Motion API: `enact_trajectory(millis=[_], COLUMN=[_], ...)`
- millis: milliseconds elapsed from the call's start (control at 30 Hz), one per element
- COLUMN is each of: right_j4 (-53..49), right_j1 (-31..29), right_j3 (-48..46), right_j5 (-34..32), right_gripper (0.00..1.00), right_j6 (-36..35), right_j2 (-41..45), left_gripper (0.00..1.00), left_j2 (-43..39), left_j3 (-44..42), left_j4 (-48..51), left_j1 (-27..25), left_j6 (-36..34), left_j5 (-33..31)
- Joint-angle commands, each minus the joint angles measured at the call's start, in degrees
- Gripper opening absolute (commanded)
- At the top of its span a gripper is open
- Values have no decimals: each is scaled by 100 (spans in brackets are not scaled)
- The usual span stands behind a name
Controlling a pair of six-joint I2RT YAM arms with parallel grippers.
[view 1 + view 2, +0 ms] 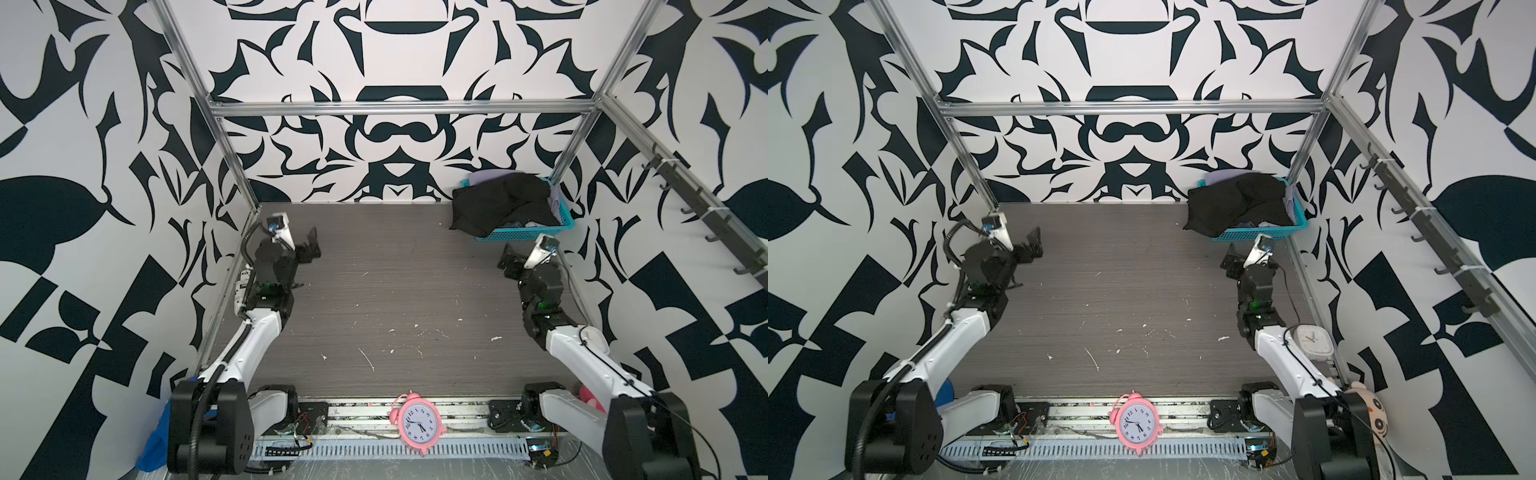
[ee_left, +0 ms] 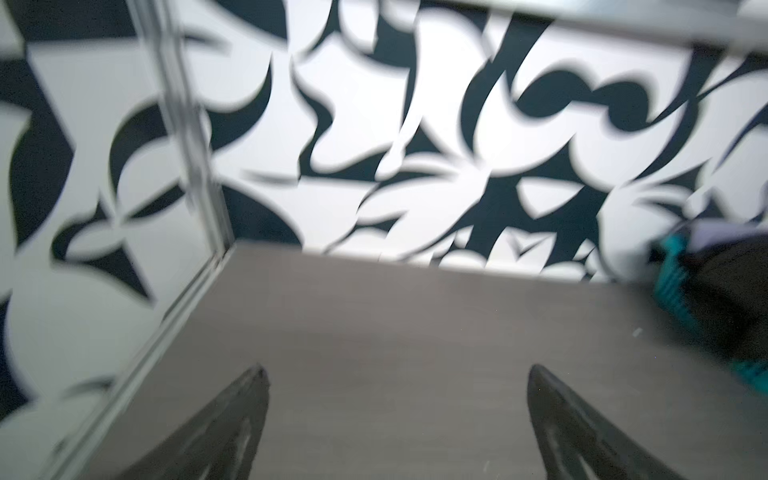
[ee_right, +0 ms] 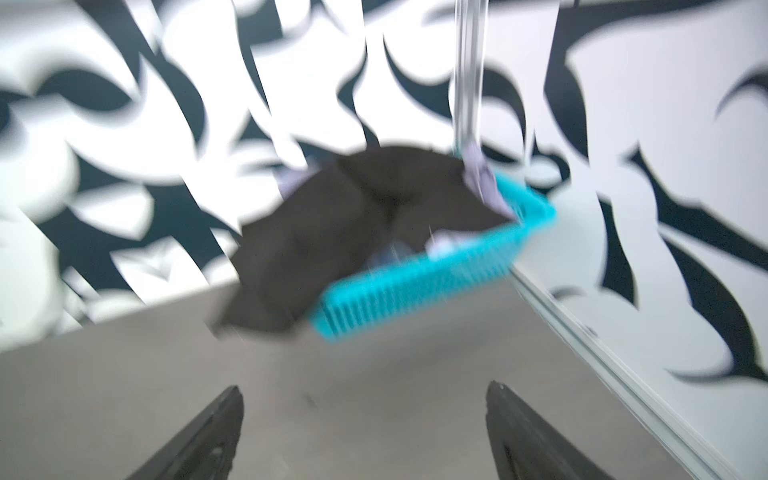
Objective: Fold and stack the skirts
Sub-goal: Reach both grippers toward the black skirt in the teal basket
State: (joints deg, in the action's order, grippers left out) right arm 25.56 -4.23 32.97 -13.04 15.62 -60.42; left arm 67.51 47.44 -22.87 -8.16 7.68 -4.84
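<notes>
A black skirt (image 1: 498, 203) (image 1: 1233, 203) lies heaped in a teal basket (image 1: 523, 236) (image 1: 1254, 235) at the back right and spills over its left side onto the table. A pale lavender skirt (image 1: 482, 178) (image 1: 1219, 176) peeks out behind it. Bits of blue and pale cloth show under the black one; I cannot tell which garment they are. My right gripper (image 1: 508, 259) (image 3: 365, 388) is open and empty, just in front of the basket (image 3: 415, 286), facing the black skirt (image 3: 332, 216). My left gripper (image 1: 311, 243) (image 2: 399, 370) is open and empty over bare table at the back left.
A pink alarm clock (image 1: 417, 424) stands at the front edge between the arm bases. A white clock (image 1: 1312, 338) and a plush toy (image 1: 1370, 407) sit by the right arm. Bright blue cloth (image 1: 156, 440) hangs at the front left. A hook rail (image 1: 706, 212) runs along the right wall.
</notes>
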Motion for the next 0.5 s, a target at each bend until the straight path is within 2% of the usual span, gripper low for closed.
enact_trajectory(millis=[0, 67, 167, 300, 367, 467], right_j4=[-1682, -2307, -3263, -4339, -4628, -5352], right_j1=[-144, -153, -80, 206, 377, 576], right_j3=[1552, 2514, 3953, 5650, 6269, 7370], right_j5=[801, 881, 745, 933, 1156, 1361], right_gripper=[89, 85, 86, 89, 89, 89], right_j6=[459, 478, 627, 624, 699, 834], right_j2=[-672, -1284, -2235, -3421, -3962, -4791], left_gripper=[99, 100, 99, 100, 99, 99], left_j2=[805, 1560, 2742, 4046, 4491, 4892], left_j3=[1456, 2557, 4010, 5734, 6308, 6585], left_j4=[1387, 1936, 2569, 3625, 3947, 3903], left_j1=[-955, -1263, -1651, -2200, -2405, -2594], left_j6=[-145, -32, 77, -177, -263, -266], left_j5=[136, 488, 915, 871, 786, 764])
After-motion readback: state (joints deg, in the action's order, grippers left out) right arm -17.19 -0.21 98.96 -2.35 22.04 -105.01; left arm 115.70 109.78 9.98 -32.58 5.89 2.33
